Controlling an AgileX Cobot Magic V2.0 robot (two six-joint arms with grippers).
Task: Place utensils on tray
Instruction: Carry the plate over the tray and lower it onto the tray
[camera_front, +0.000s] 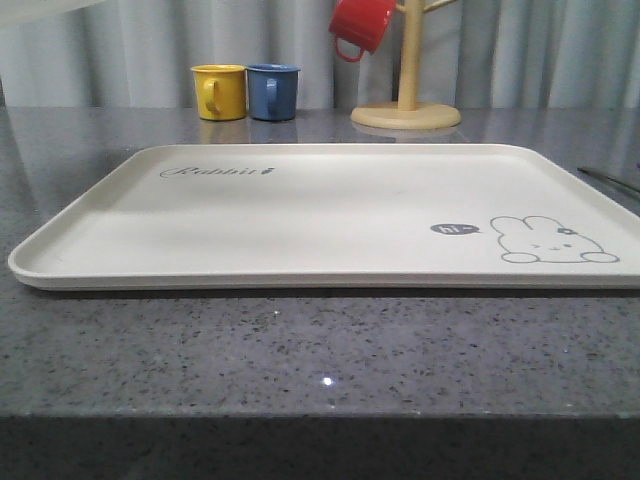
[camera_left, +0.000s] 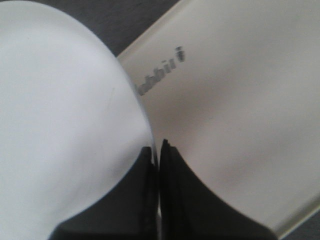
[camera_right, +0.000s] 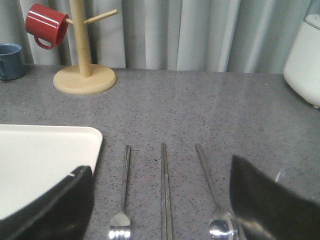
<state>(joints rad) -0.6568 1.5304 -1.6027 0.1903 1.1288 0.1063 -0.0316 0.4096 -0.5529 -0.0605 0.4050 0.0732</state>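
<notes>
The cream tray (camera_front: 320, 215), with its rabbit drawing and "Rabbit" script, lies in the middle of the grey table. My left gripper (camera_left: 159, 147) is shut on the rim of the white plate (camera_left: 60, 125), held above the tray's script corner (camera_left: 235, 100). A pale curved edge (camera_front: 45, 6) at the front view's top left looks like that plate. To the right of the tray, the fork (camera_right: 124, 192), the chopsticks (camera_right: 165, 195) and the spoon (camera_right: 214, 200) lie side by side on the table. My right gripper (camera_right: 159, 167) hangs open over them, holding nothing.
A yellow mug (camera_front: 220, 91) and a blue mug (camera_front: 272, 91) stand behind the tray. A wooden mug tree (camera_front: 406, 105) with a red mug (camera_front: 360, 25) stands at the back right. A white appliance (camera_right: 306, 55) stands to the far right.
</notes>
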